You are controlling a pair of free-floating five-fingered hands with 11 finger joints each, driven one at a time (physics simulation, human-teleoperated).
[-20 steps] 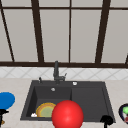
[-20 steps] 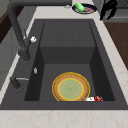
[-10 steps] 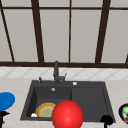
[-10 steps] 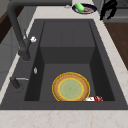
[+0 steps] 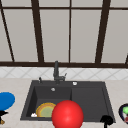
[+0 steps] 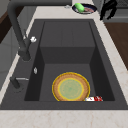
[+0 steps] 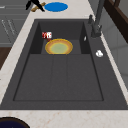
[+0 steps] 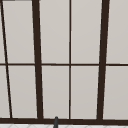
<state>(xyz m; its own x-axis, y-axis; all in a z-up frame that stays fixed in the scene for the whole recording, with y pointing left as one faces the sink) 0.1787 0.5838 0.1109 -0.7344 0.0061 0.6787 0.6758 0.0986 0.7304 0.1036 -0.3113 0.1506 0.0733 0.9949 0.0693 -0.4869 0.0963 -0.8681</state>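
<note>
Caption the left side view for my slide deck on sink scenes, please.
Dark sink holding a yellow-rimmed plate, with a black hand beside a dark bowl on the far counter.

Yellow plate (image 6: 71,87) in sink (image 6: 67,32); hand (image 6: 108,9) beside dark bowl (image 6: 84,8).

A dark bowl (image 6: 84,8) holding something green sits on the counter right of the sink.

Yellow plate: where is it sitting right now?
The yellow plate lies flat on the floor of the sink basin's left half, faucet side, a small red-and-white item at its front edge.
</note>
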